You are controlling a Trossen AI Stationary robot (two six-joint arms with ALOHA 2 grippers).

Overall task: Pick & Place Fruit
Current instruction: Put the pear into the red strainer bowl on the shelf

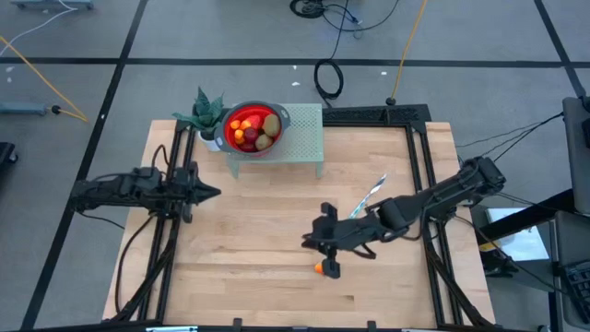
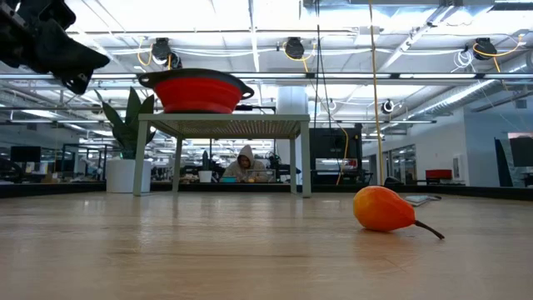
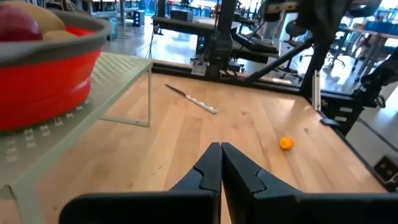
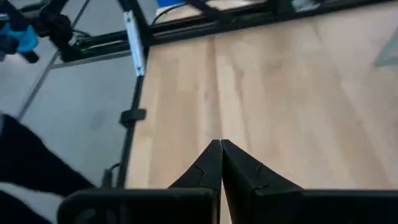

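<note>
A small orange fruit (image 1: 319,268) with a thin stem lies on its side on the bare wood (image 2: 383,208), also seen in the left wrist view (image 3: 285,142). My right gripper (image 1: 308,243) hovers shut well above and beside it, touching nothing (image 4: 220,152). Several more fruits (image 1: 253,128) sit in a red bowl with a grey rim (image 2: 197,90), which stands on a pale green rack (image 1: 300,138) at the table's far side. My left gripper (image 1: 212,192) waits shut at the table's left, clear of everything (image 3: 220,158).
A knife with a patterned handle lies on the wood right of centre (image 3: 193,99). A potted plant (image 1: 205,112) stands left of the bowl. Black frame rails (image 1: 419,157) run along the table's sides. A person sits far behind the table (image 2: 245,162).
</note>
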